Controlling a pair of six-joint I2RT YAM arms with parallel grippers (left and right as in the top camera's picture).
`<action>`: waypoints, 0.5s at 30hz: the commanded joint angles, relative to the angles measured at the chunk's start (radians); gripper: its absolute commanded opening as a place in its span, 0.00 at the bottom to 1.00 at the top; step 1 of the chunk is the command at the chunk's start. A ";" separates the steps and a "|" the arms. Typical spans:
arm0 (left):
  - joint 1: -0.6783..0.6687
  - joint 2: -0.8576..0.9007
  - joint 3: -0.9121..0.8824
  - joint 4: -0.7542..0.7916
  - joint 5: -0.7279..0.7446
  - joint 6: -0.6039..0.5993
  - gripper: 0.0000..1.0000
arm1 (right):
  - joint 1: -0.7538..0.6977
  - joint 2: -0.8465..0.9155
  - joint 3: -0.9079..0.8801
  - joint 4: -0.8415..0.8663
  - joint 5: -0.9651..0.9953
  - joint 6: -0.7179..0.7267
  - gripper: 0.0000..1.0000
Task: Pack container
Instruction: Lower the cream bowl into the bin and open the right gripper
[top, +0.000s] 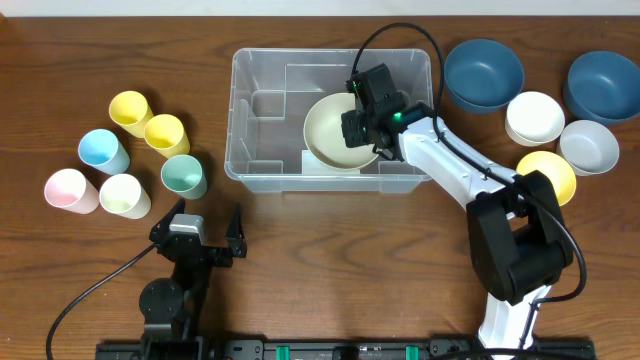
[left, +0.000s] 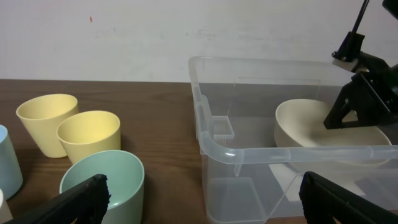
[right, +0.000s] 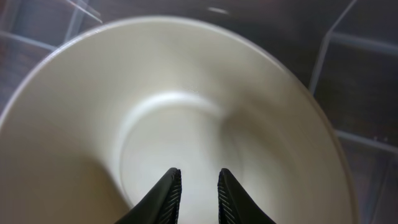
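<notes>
The container (top: 262, 80) is a large clear bin at the back middle of the table, also in the left wrist view (left: 249, 81). A cream bowl (top: 325, 138) lies inside it, towards its right half. My right gripper (top: 360, 133) reaches down into the container, over the bowl's right side. In the right wrist view its fingers (right: 199, 177) stand a narrow gap apart above the bowl's inside (right: 186, 93), with nothing between them. My left gripper (top: 207, 222) rests wide open near the front of the table, left of the container's front corner, and holds nothing (left: 202, 199).
Several cups stand at the left: two yellow (top: 130, 110), blue (top: 102, 150), pink (top: 68, 189), cream (top: 124, 195) and green (top: 183, 175). Right of the container are two dark blue bowls (top: 484, 72), a white one (top: 535, 117), a grey one (top: 588, 146) and a yellow one (top: 550, 170).
</notes>
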 joint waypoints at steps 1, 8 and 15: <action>0.004 -0.006 -0.018 -0.033 0.014 0.017 0.98 | 0.005 0.002 0.018 0.012 0.005 -0.008 0.22; 0.004 -0.006 -0.018 -0.033 0.014 0.017 0.98 | 0.005 0.023 0.018 0.019 0.064 -0.017 0.22; 0.004 -0.006 -0.018 -0.033 0.014 0.017 0.98 | 0.003 0.030 0.018 0.025 0.125 -0.021 0.22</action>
